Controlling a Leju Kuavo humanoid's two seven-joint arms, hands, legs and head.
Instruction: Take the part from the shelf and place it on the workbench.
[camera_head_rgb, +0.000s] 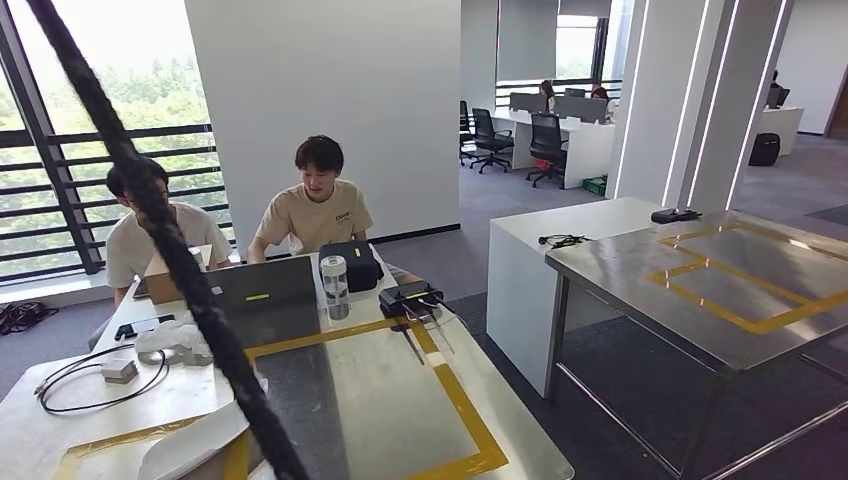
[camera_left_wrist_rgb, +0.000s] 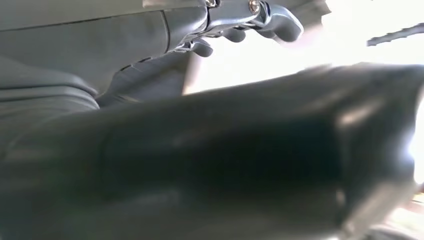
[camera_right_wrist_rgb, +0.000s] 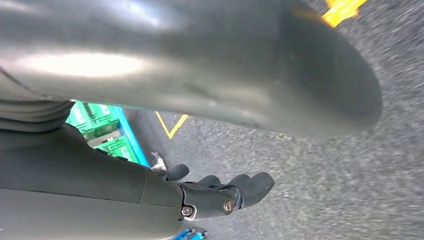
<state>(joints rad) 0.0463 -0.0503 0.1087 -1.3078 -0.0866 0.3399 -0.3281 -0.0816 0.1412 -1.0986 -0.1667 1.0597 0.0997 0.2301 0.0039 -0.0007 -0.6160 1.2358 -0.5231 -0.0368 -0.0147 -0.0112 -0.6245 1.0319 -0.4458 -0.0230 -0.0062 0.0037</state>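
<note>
One big thing in the head view is the steel workbench (camera_head_rgb: 640, 262) out at 3 o'clock, with rectangles of yellow tape on top. My guess is that's the drop-off spot. Next is the pale table (camera_head_rgb: 380, 400) at 6 o'clock, which has its own yellow tape frame. A thick black rope (camera_head_rgb: 170, 240) cuts diagonally across from 11 down to 6, close to the camera. Two people (camera_head_rgb: 318, 205) sit at the far side of that table, around 10 to 11 o'clock, behind a grey laptop (camera_head_rgb: 265, 290). There's also a black bag (camera_head_rgb: 352, 262) and, just beside it, a clear bottle (camera_head_rgb: 334, 287).

The right hand (camera_right_wrist_rgb: 225, 192) hangs over grey carpet with its fingers bent in side by side and nothing in them. The left hand (camera_left_wrist_rgb: 250, 25) is blurry. Its fingers look bent, but I honestly can't tell if they're closed up or loose.

As for the part, I can't tell where it or the shelf is from here, so the pickup looks not yet started. How it handles is a guess too. I'd assume it's rigid and maybe slick, and wrap the fingers around its middle rather than an edge.
</note>
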